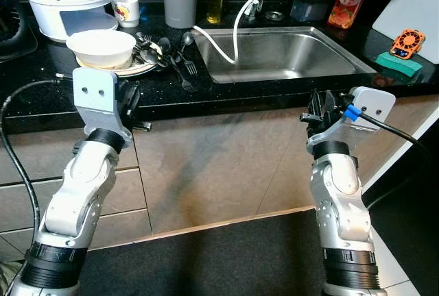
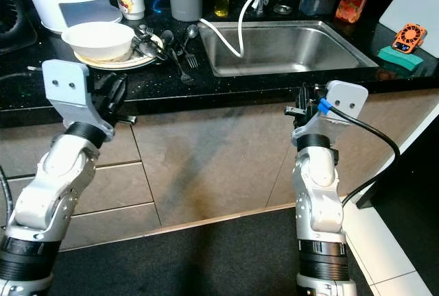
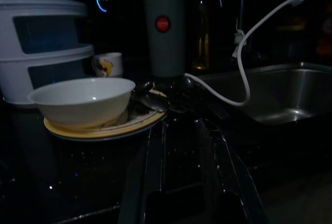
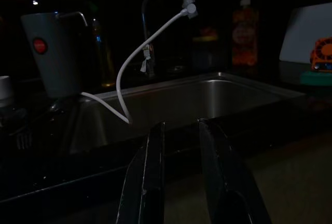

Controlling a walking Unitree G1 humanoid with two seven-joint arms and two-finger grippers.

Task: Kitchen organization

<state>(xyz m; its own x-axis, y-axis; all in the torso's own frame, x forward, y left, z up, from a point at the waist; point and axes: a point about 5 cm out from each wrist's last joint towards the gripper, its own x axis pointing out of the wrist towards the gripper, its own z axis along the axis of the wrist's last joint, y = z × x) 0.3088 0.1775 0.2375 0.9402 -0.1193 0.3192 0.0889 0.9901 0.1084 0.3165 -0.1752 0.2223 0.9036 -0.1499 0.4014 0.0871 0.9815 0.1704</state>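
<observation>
While both arms were held up at the counter's front edge, the left gripper (image 1: 132, 99) was seen with fingers apart, in front of the white bowl (image 1: 103, 46) stacked on a plate (image 1: 134, 68) beside loose cutlery (image 1: 180, 63). The right gripper (image 1: 317, 109), fingers slightly apart, was kept in front of the sink (image 1: 288, 53).

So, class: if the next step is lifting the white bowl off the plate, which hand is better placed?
Probably the left hand: it hovers at the counter edge just before the white bowl, fingers apart. The right hand sits by the sink.
</observation>
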